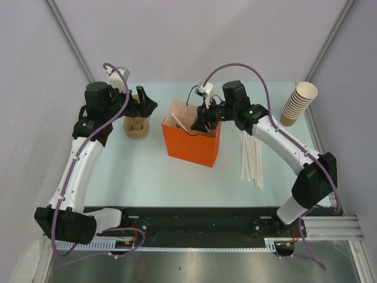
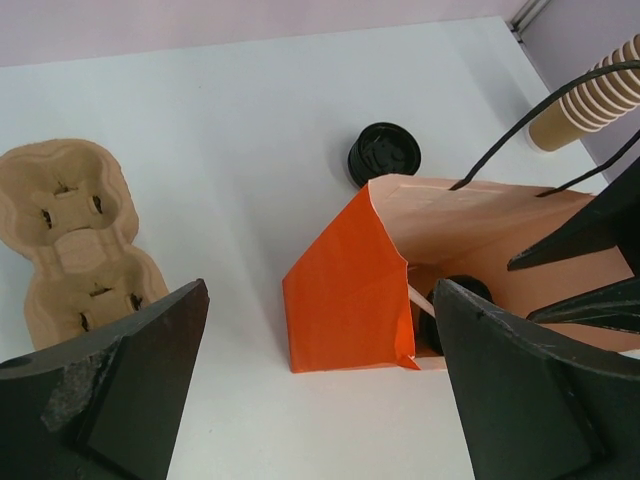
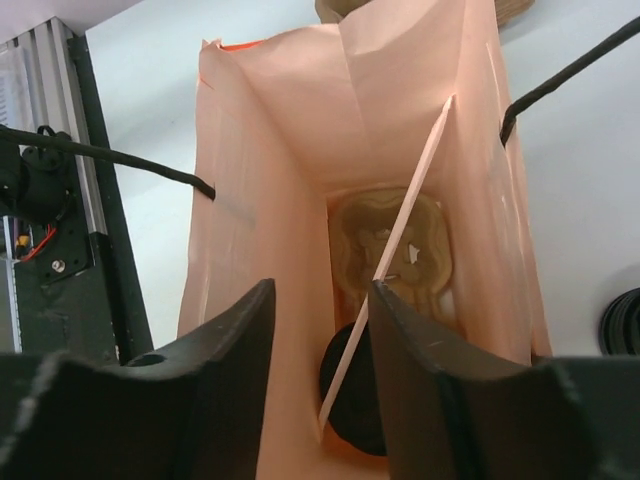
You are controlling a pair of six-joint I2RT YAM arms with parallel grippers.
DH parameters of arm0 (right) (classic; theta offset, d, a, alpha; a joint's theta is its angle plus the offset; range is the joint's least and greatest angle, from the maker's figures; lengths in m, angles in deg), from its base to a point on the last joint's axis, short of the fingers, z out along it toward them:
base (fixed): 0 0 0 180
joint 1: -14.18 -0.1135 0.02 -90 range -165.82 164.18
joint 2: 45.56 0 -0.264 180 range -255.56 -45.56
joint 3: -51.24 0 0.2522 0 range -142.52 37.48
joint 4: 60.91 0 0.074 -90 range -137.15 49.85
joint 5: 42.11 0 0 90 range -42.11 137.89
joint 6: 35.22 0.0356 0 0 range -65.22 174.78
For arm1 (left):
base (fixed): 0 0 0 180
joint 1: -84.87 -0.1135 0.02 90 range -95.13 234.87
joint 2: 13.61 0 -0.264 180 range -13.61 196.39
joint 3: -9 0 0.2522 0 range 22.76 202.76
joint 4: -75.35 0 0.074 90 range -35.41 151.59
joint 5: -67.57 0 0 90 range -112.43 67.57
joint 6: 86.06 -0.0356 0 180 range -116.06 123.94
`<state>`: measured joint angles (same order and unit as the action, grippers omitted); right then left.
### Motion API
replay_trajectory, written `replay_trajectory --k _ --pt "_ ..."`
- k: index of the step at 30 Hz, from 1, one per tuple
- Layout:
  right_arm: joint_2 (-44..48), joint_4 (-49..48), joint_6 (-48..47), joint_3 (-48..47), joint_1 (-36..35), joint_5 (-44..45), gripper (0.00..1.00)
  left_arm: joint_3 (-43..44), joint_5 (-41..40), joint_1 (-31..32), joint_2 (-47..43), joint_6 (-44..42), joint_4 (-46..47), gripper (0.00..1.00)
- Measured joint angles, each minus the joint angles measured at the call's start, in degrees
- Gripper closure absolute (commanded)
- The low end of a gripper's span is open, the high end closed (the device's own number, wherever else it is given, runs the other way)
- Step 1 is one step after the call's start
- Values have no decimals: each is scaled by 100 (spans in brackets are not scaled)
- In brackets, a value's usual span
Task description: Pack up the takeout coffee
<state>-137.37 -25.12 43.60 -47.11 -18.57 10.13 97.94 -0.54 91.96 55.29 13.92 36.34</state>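
Overhead and wrist views of a pale surface point(image 1: 135, 177) w/ two robot arms. At centre stands an orange paper bag w/ black cord handles point(image 1: 194, 147), upright, mouth open. Inside, at the bottom, lies a tan moulded-pulp cup carrier point(image 3: 385, 235). In one of its pockets, toward the bag's R end, sits the takeout coffee point(image 3: 352, 405). Only its round black plastic lid shows; the brown cup under it is hidden. A thin pale stick point(image 3: 410, 215) leans diagonally across the bag's interior.

R pincer point(image 3: 322, 310) hovers over the bag's mouth, fingers parted, gripping nothing. L pincer point(image 2: 320, 300) hangs left of the bag, spread wide, also w/ nothing btwn its fingers.

A second tan pulp cup carrier point(image 2: 75, 240) rests on the surface left of the bag, empty. A short stack of black plastic lids point(image 2: 385, 152) sits just behind the bag. A tall tilted stack of lidless tan paper cups point(image 1: 297, 101) stands at the far R corner. A bundle of pale sticks point(image 1: 250, 156) lies flat to the R of the bag.
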Motion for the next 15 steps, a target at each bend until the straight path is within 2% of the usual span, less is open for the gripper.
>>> replay_trajectory --k 2,3,6,9,15 --pt "4 20 63 -55 0 13 41 48 24 -2 35 -37 -90 1" --pt "4 46 94 -131 0 33 32 81 35 -2 52 -72 -149 1" --pt "22 50 273 -505 7 127 13 240 59 -7 109 -210 -361 1" --pt "109 -13 413 -922 74 317 1 529 61 -9 190 -380 -636 1" --pt "752 -155 807 -1231 605 704 0 1591 -9 -11 522 -859 -1362 0"
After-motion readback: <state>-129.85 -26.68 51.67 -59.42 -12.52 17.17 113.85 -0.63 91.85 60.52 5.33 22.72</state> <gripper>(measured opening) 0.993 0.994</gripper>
